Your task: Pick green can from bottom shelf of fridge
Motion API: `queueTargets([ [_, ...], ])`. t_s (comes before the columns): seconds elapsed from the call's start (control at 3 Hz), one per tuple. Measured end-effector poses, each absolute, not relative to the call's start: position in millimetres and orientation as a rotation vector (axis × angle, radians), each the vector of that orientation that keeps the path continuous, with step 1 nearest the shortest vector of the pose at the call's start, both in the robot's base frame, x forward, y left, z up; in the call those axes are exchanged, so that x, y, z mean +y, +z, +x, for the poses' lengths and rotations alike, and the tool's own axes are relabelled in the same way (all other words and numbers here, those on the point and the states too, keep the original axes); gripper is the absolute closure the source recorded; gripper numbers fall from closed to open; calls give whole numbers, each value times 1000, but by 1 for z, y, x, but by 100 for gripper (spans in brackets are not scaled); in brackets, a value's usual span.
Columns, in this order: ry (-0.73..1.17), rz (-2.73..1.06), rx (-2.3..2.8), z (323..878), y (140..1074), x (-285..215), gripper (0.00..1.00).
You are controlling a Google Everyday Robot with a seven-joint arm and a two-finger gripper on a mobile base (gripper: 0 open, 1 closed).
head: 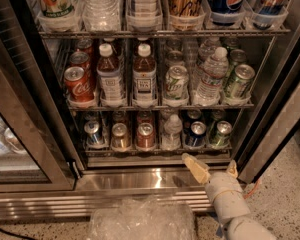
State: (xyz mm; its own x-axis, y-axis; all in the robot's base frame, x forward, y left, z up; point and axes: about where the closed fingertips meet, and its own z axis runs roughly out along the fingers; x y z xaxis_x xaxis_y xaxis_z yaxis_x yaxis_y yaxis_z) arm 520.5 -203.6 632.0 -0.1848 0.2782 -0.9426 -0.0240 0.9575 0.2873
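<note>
The green can (220,134) stands at the right end of the bottom shelf (155,152) of the fridge (140,182), its silver top facing me. My gripper (214,168) is open and empty. It sits low in front of the fridge's steel base panel, just below and slightly left of the green can, with one pale finger (195,167) pointing up-left. It is apart from the can.
A navy-blue can (195,134), a small water bottle (171,132), two bronze cans (145,136) and a blue can (94,133) share the bottom shelf. The rack above holds tea bottles (144,82) and pale green cans (238,82). The closed glass door (20,134) stands left. A crumpled plastic bag (140,219) lies below.
</note>
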Motion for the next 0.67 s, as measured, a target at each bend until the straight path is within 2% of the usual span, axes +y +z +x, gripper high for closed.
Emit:
queueTargets([
  [0.33, 273, 191, 1739, 521, 632, -204, 0],
  [0.67, 264, 192, 1742, 525, 626, -204, 9],
])
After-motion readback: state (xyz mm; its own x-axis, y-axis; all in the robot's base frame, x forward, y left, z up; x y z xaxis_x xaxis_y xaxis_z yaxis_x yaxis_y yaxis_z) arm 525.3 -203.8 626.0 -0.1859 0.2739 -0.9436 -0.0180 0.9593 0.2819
